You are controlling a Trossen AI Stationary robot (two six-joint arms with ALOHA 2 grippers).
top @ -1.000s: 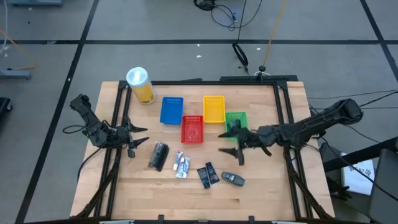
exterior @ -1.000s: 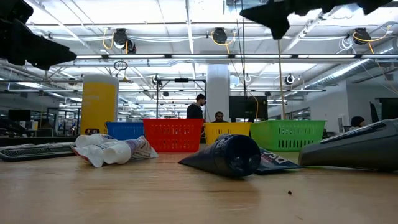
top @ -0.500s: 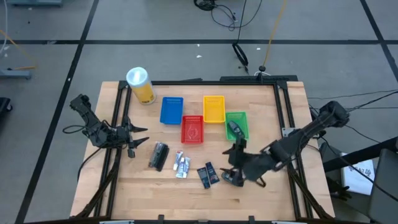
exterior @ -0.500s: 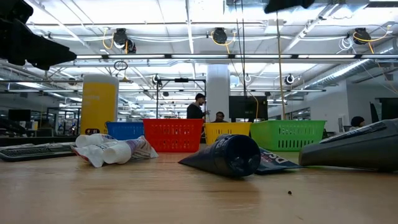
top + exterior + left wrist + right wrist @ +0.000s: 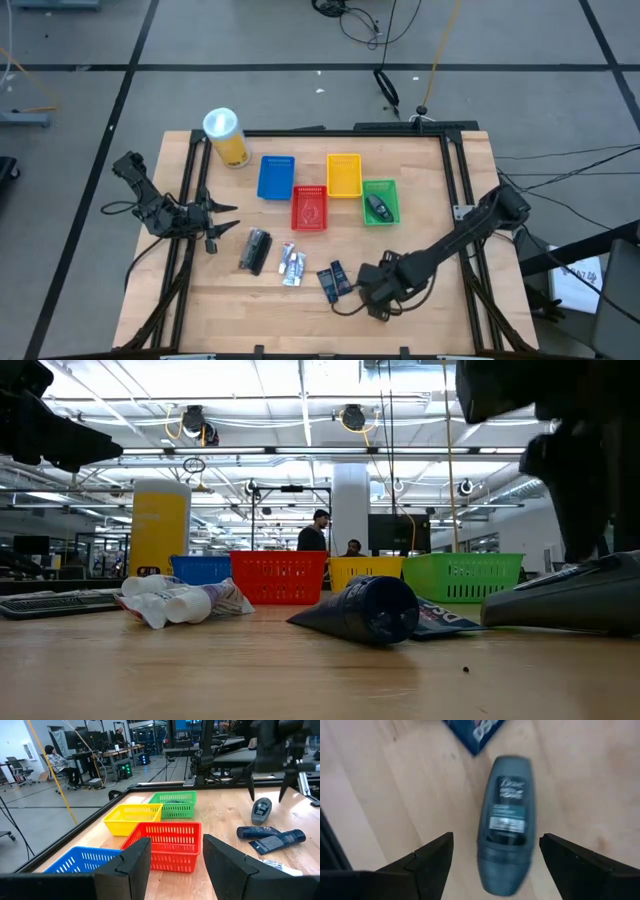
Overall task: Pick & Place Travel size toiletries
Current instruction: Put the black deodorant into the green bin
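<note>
A dark grey roll-on (image 5: 505,820) lies flat on the table near its front edge. My right gripper (image 5: 495,852) hangs over it, pointing down and open, one finger on either side and touching nothing; it also shows in the high view (image 5: 372,292). Two dark blue packets (image 5: 335,280), silvery-white mini tubes (image 5: 292,265) and a flat black comb or brush lie in a row to its left. Another dark grey piece (image 5: 376,208) lies in the green basket (image 5: 388,190). My left gripper (image 5: 222,225) waits open at the table's left edge.
Blue (image 5: 276,176), red (image 5: 309,207) and yellow (image 5: 344,173) baskets stand beside the green one at mid-table. A tall yellow canister (image 5: 226,136) with a white lid stands at the far left corner. Bare wood lies along the front edge and to the right.
My right gripper has swung from above the green basket toward the table's near edge. It has tipped from level to pointing down and has sunk over the grey roll-on. The grey piece in the green basket now shows uncovered.
</note>
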